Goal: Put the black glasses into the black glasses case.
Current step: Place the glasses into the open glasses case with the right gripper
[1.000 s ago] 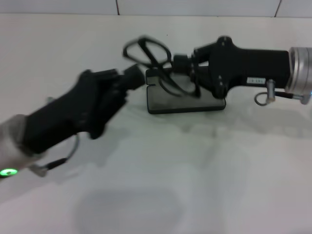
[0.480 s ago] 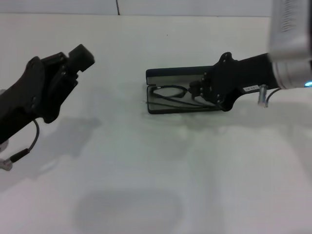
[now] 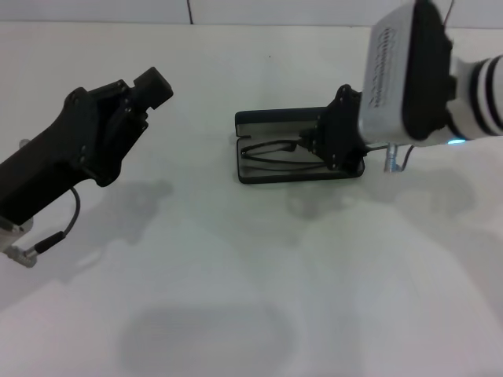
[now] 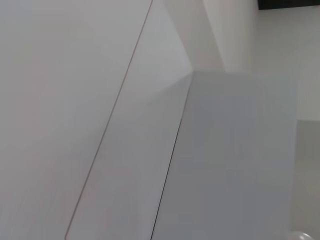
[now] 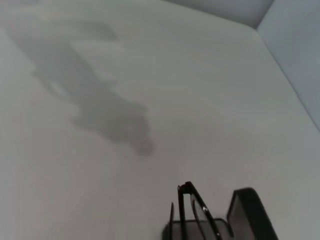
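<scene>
From the head camera I see the black glasses case (image 3: pixel 299 146) lying open on the white table (image 3: pixel 251 275), a little toward one o'clock from the middle of the view, its lid standing up along the twelve o'clock side. The black glasses (image 3: pixel 271 151) are held by my right gripper above the tray, toward its nine o'clock end, thin frame and temple arms stretched along the case. My right gripper (image 3: pixel 308 144) reaches in from three o'clock and sits low over the three o'clock half of the case, right at the glasses, its fingers pressed on the frame. My left gripper (image 3: pixel 153 86) hangs raised at about ten o'clock, well apart from the case, and I cannot tell how its fingers stand. The right wrist camera shows one end of the glasses (image 5: pixel 192 212) beside a wall of the case (image 5: pixel 250 212), with arm shadow across the table. The left wrist camera shows only pale wall panels (image 4: pixel 125 125)
</scene>
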`<state>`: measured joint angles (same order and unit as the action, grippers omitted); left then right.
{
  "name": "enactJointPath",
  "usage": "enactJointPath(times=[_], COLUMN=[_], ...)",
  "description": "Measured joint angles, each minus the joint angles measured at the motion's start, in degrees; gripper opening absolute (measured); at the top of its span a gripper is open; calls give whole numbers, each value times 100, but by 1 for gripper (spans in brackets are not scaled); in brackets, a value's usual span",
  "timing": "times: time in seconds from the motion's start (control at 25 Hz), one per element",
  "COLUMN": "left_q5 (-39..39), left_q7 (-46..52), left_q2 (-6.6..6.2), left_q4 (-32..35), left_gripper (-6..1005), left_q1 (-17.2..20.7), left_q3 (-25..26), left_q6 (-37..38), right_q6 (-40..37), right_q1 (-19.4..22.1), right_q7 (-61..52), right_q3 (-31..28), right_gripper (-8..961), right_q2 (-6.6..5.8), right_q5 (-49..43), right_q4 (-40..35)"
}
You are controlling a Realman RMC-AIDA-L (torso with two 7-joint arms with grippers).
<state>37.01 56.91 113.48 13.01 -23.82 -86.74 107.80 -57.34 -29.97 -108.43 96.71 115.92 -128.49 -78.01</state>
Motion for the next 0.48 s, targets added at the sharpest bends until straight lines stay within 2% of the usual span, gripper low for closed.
enactJointPath(times=[0.24, 0.48], left_q5=[-27, -32], left_q7=[-2, -13], left_q2=[9, 13], left_q4=[0, 0], left_gripper=[31, 31], left_q1=[-6, -20], left_q3=[0, 0], left_q6=[-107, -236], right_q6=[837, 1343], right_q1=[46, 64], right_q7=[124, 266], right_q3=[428, 639], right_gripper=[54, 64], right_q2=[0, 4], right_q5=[-176, -183], right_q4=[288, 543])
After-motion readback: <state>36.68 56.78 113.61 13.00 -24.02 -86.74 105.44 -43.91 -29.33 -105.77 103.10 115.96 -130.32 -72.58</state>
